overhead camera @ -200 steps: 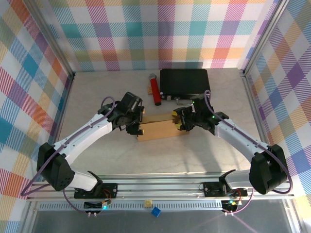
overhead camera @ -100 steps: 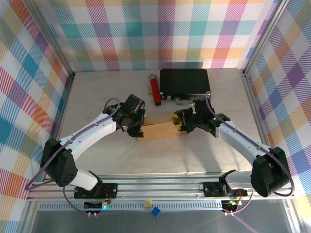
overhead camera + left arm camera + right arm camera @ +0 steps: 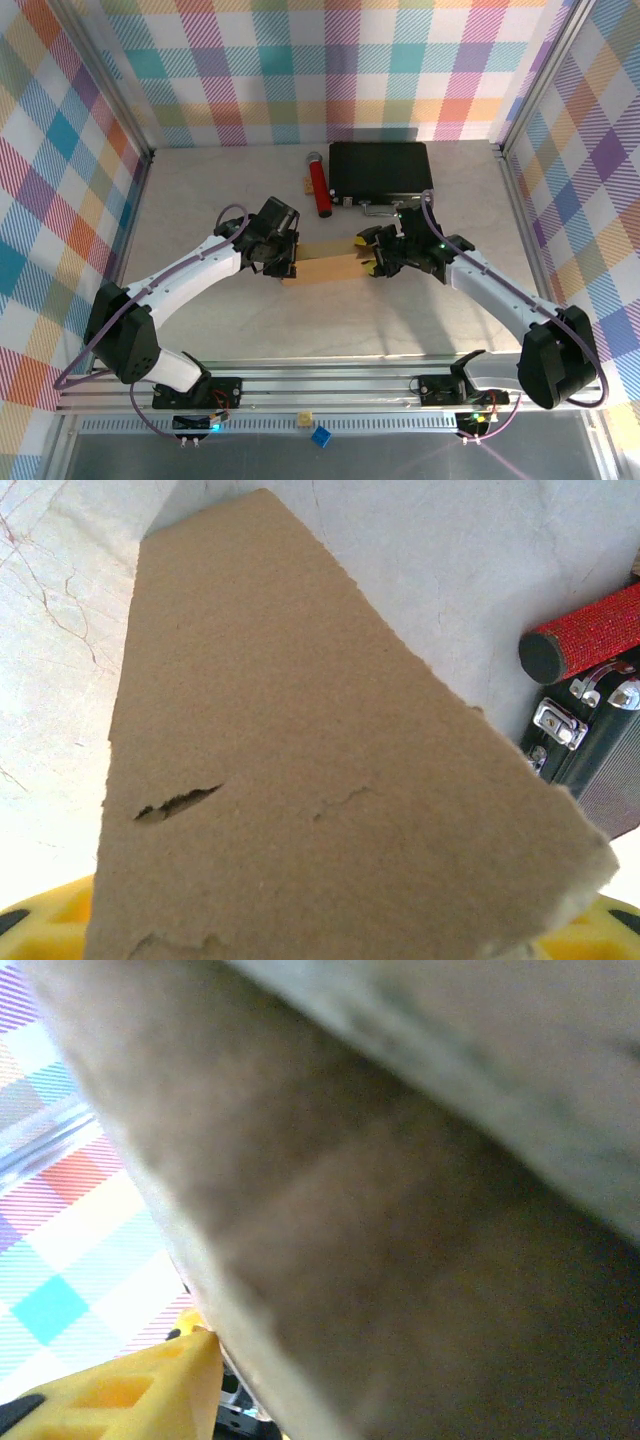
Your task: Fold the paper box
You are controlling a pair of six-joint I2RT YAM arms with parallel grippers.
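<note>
Narrowing in the overhead view is the main change: the paper box showed a broader brown face a second ago, with a flap standing toward the back, and it now reads as a slim strip between the two arms, but I judge that the box still stands open, its inside showing behind the front panel (the box is plainly not closed yet). It sits on the table near the middle, just in front of the black case and apart from it. The left gripper has come down a little and is still at the box's left end; in its wrist view the yellow fingers stand apart at the bottom corners with torn-edged cardboard spanning the gap, but whether they pinch it I cannot tell. The right gripper is at the box's right end, about where it was; its wrist view gives blurred cardboard very close and one yellow finger, so its hold cannot be told either. Counting: one paper box, one black case, one red cylinder lying beside the case's left side, two arms, two grippers
</note>
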